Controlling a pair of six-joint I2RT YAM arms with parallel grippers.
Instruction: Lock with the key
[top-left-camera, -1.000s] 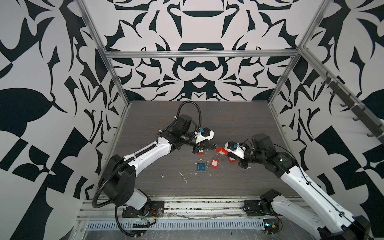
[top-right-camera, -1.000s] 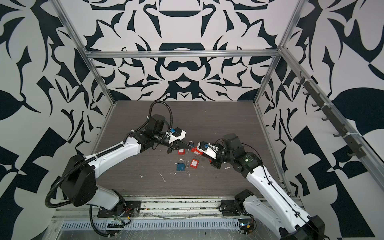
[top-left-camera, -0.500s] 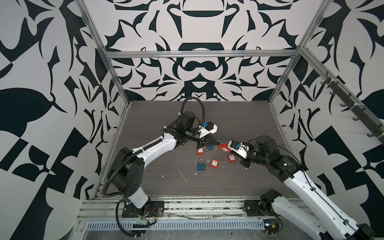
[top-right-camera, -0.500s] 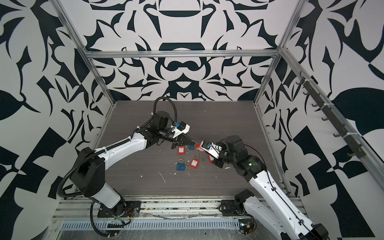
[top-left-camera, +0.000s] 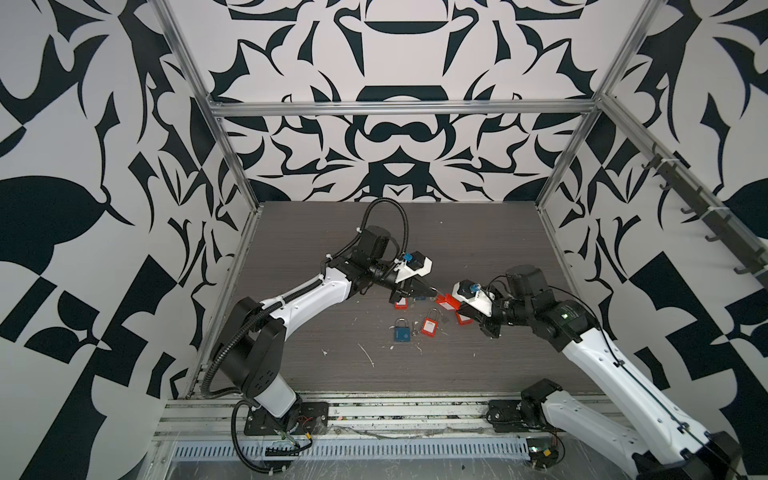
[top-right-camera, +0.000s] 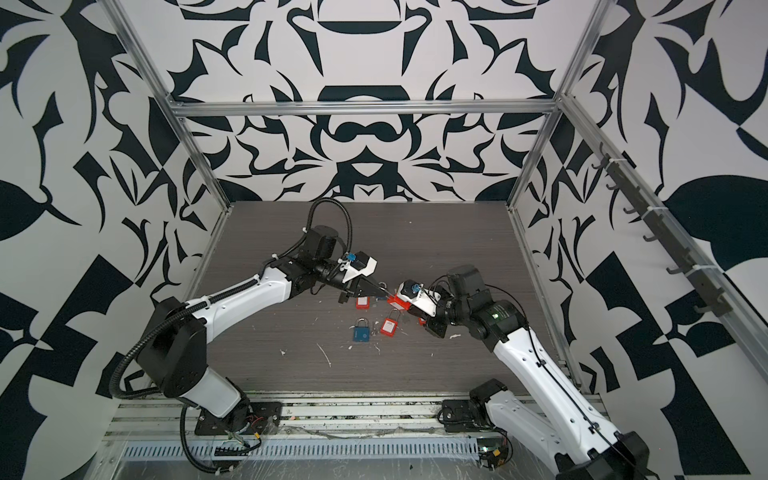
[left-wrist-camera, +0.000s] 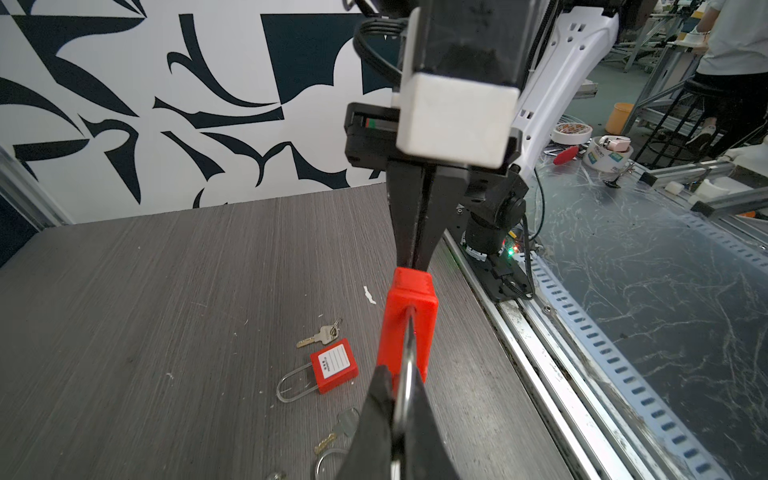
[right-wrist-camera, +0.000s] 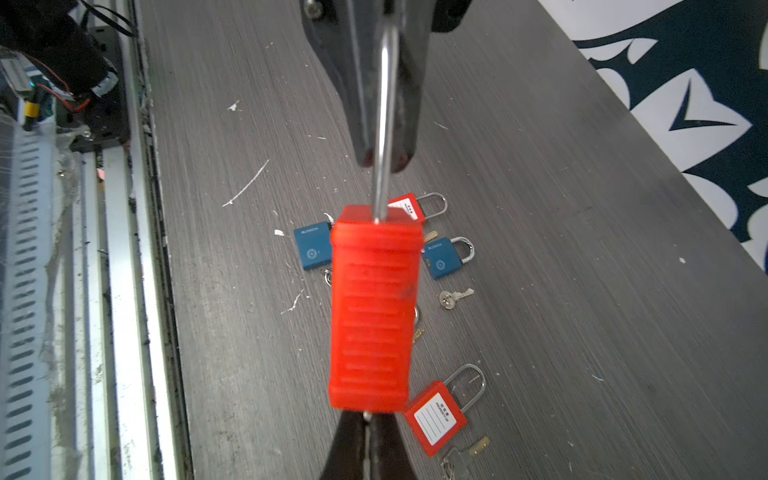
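Observation:
A red padlock (right-wrist-camera: 374, 311) hangs in the air between both grippers, over the middle of the table. My left gripper (left-wrist-camera: 401, 399) is shut on its silver shackle (right-wrist-camera: 384, 124). At the body's opposite end my right gripper (right-wrist-camera: 368, 419) is shut on a small silver key stub; the rest of the key is hidden in the lock and jaws. In both top views the padlock (top-left-camera: 446, 301) (top-right-camera: 397, 302) sits between the left gripper (top-left-camera: 432, 293) and the right gripper (top-left-camera: 459, 307), which face each other.
Below on the grey table (top-left-camera: 332, 374) lie a blue padlock (top-left-camera: 402, 332), a labelled red padlock (top-left-camera: 429, 326), another red padlock (top-left-camera: 400, 303) and loose keys (right-wrist-camera: 453, 296). A second blue padlock (right-wrist-camera: 444, 257) lies near them. The metal rail (top-left-camera: 374, 415) runs along the front.
The left arm's elbow has swung toward the back and its gripper has hardly moved. The red padlock stays between the two shut grippers.

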